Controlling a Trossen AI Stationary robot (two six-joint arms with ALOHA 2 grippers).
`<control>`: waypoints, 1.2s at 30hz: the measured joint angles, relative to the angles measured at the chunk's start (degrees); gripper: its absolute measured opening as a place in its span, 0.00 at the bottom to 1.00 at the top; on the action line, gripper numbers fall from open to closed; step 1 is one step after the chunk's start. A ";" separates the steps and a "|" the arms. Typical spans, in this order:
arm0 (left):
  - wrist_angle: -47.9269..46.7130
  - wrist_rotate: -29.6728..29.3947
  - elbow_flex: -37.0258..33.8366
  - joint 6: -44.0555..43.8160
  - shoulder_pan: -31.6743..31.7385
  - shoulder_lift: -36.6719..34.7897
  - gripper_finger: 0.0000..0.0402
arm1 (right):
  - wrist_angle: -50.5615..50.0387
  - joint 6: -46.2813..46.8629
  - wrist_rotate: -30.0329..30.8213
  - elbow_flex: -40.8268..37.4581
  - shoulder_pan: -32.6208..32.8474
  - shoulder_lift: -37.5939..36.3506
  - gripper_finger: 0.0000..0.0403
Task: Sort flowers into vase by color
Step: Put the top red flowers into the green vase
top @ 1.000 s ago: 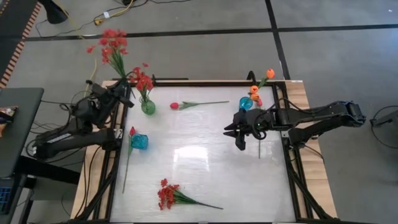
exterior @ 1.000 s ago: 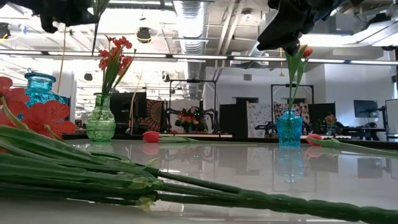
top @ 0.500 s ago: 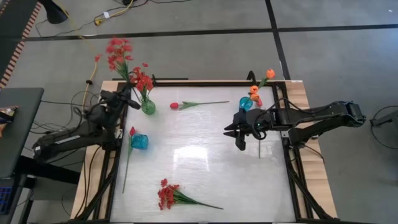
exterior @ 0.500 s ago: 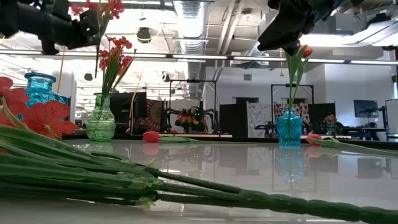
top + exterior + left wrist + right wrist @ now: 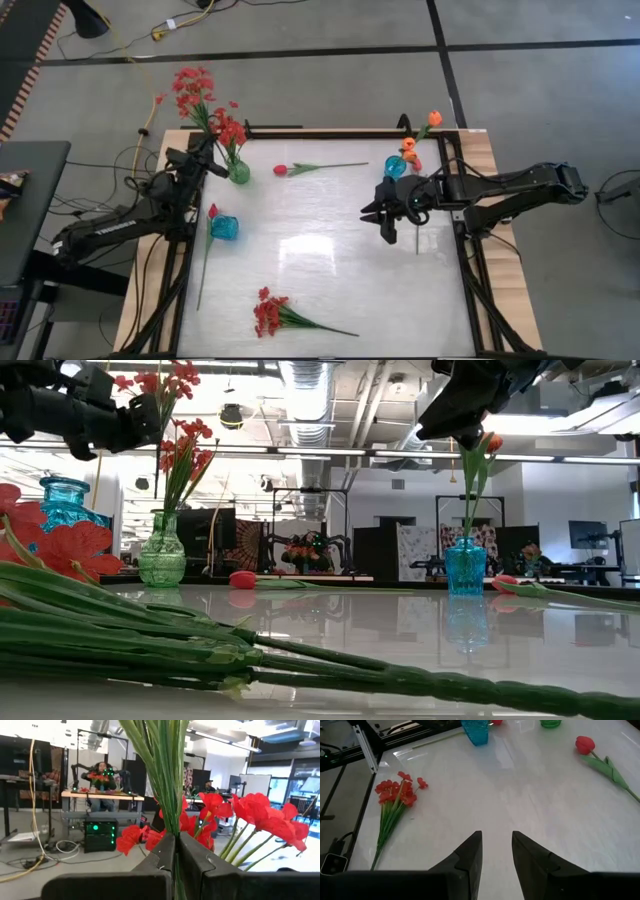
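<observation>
My left gripper is at the table's far left corner, just left of the green glass vase, shut on a bushy red spray. The vase holds other red blossoms. My right gripper hovers open and empty over the table's right part, near the blue vase with orange tulips. A red-pink tulip lies on the table at the back. A second red spray lies near the front edge. My left gripper pinches the spray's bundle of green stems between its two fingers, well below the blossoms. The fingers come about level from the table's left and lie across the stems. The spray is lifted clear and stands up above the fingers, leaning toward the far edge.
A second blue vase stands at the left edge with a red tulip, whose long stem runs along that edge. Dark frame rails border the table. The white middle of the table lies between the things.
My left gripper, still shut on the red spray, has come down and moved toward the green vase. The spray has come with it, its blossoms now lower and closer to the vase's flowers.
</observation>
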 joint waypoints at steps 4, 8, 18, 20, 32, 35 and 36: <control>-0.09 0.76 0.00 0.87 1.63 0.03 0.00 | 0.01 0.00 0.00 0.00 0.00 0.00 0.33; -0.44 3.50 0.00 -0.67 3.77 1.43 0.00 | 0.02 0.00 0.00 0.00 0.00 0.00 0.33; 2.56 7.54 -0.02 -1.52 8.86 6.47 0.00 | 0.13 0.00 0.00 0.00 -0.02 0.00 0.33; 3.02 9.46 -0.02 -1.65 9.79 6.78 0.00 | 0.13 0.00 -0.23 0.00 -0.02 0.00 0.33; -1.39 14.27 -0.02 -4.03 11.12 8.79 0.00 | 0.13 0.01 -0.47 0.00 -0.02 0.00 0.33; -3.92 14.96 -0.02 -4.01 11.09 8.81 0.00 | 0.13 0.02 -1.16 0.00 -0.02 0.00 0.33; -4.61 15.25 -0.02 -4.17 11.11 8.81 0.00 | 0.13 0.01 -1.18 0.00 -0.02 0.00 0.33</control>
